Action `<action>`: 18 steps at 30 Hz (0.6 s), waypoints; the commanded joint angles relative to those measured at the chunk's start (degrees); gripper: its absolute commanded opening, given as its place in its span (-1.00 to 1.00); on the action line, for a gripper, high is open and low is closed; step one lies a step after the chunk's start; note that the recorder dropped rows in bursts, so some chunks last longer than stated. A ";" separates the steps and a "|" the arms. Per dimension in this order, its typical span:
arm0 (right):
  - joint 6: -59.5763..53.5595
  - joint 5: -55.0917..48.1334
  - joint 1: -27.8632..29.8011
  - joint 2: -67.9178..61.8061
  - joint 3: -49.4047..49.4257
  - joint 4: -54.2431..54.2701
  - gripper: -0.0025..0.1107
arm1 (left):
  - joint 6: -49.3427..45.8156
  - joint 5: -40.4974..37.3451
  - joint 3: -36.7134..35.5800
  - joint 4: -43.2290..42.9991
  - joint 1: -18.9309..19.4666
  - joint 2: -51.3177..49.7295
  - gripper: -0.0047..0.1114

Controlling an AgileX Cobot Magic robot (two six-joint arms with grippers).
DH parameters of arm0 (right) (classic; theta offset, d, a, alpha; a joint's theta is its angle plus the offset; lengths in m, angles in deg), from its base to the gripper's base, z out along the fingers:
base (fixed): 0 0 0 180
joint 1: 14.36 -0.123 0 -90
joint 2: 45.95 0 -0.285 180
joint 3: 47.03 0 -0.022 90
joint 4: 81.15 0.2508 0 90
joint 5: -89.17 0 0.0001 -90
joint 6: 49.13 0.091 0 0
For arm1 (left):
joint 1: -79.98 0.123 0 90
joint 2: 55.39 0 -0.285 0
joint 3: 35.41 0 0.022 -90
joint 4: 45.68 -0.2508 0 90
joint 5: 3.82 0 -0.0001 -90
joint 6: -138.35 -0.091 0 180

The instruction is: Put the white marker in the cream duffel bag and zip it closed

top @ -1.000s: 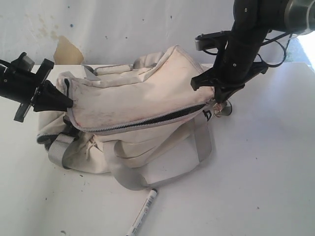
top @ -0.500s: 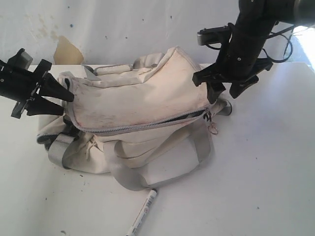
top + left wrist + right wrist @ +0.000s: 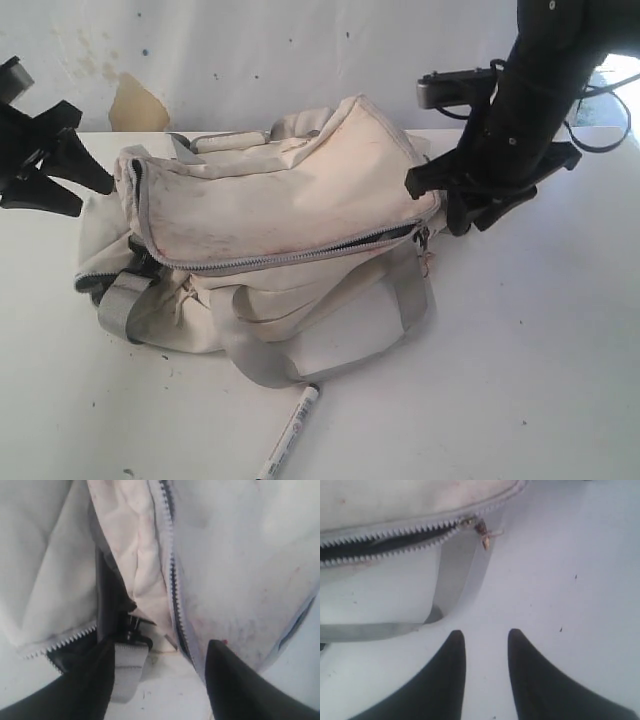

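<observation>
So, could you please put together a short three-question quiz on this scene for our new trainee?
1. True or false: the white marker lies on the table, outside the cream duffel bag.
2. The right gripper is: A shut on the marker; B open, holding nothing; C shut on the bag.
3. Fill in: the bag's zipper stands ____.
Key: 1 true; 2 B; 3 open.

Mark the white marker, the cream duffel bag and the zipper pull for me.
Slim white marker with black cap (image 3: 290,431): exterior view, middle of barrel.
Soft cream fabric duffel bag (image 3: 270,200): exterior view, top flap panel.
Small metal zipper pull (image 3: 484,536): right wrist view, dangling tab.
</observation>
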 commanded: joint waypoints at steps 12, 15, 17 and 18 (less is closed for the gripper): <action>-2.51 8.55 0.67 8.96 17.50 0.11 -0.47 | -23.38 -1.52 -8.16 -0.56 -8.35 8.21 -0.43; -2.51 9.45 0.67 9.04 17.72 0.11 -0.47 | -27.00 2.38 -8.41 -6.04 -11.89 10.41 -0.43; -2.51 10.04 0.67 8.94 17.94 0.11 -0.47 | -27.00 6.71 -9.53 -12.47 -14.68 11.81 -0.43; -2.51 10.14 0.67 8.94 17.94 0.11 -0.47 | -27.00 8.48 -10.16 -15.26 -15.72 12.42 -0.43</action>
